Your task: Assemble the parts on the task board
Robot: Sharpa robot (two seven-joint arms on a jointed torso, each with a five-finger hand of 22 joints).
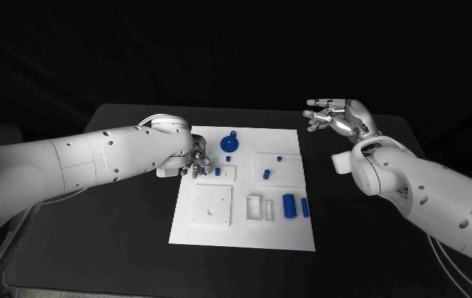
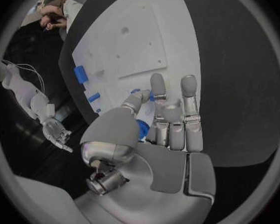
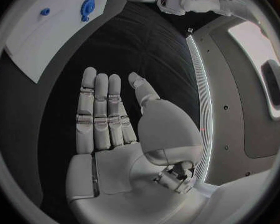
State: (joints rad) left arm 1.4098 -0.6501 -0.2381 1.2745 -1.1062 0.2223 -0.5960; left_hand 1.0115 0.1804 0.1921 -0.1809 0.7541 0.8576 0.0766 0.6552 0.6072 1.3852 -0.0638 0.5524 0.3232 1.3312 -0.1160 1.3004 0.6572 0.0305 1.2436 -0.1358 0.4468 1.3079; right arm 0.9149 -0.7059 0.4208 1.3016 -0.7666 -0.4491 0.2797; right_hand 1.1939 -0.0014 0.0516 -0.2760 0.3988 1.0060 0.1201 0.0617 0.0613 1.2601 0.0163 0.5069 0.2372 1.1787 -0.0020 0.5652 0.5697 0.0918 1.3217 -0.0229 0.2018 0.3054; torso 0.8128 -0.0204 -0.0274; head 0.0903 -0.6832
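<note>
Black worktop [image 1: 118, 243] carries the white task board [image 1: 246, 189] at its middle. Left hand [image 1: 197, 161] sits at the board's left edge, fingers [image 2: 157, 87] pinching a small blue part [image 2: 144, 129]. Right hand [image 1: 340, 117] hovers off the board's far right corner, fingers spread, holding nothing. Judged step: seating the held part; next calls for lining it up over its recess. Open room on both sides; loose blue parts [image 1: 289, 206] lie near the right edge.

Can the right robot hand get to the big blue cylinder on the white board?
Probably yes. The right robot hand is open and holds nothing, hovering off the white task board. The big blue cylinder lies uncovered near that arm's side, with nothing between.
</note>
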